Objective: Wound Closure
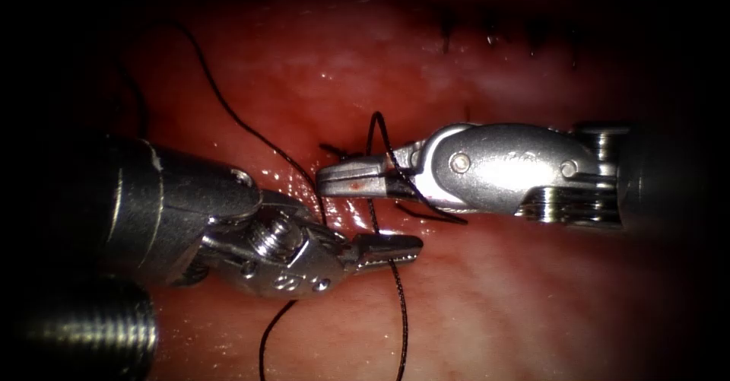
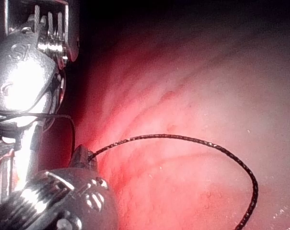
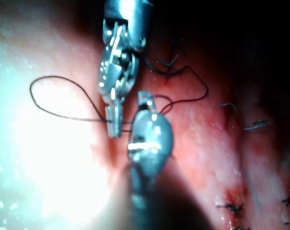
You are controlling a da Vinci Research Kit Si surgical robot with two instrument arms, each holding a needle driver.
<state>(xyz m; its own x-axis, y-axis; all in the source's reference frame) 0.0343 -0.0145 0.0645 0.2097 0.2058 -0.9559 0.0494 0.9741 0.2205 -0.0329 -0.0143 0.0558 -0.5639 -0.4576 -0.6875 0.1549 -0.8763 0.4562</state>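
Two needle drivers meet tip to tip over the tissue (image 1: 487,305), the left tool (image 1: 391,250) with jaws pressed together pinching the black thread (image 1: 401,312), the right tool (image 1: 351,179) with jaws closed and thread looped around them, the needle partly visible above the left tool.

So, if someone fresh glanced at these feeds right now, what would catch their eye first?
First, the two tools meeting tip to tip mid-frame: the right tool, jaws shut with thread looped over them, and the left tool just below, shut on the thread that hangs down over the tissue. Then the row of dark finished stitches along the top of the endoscope view.
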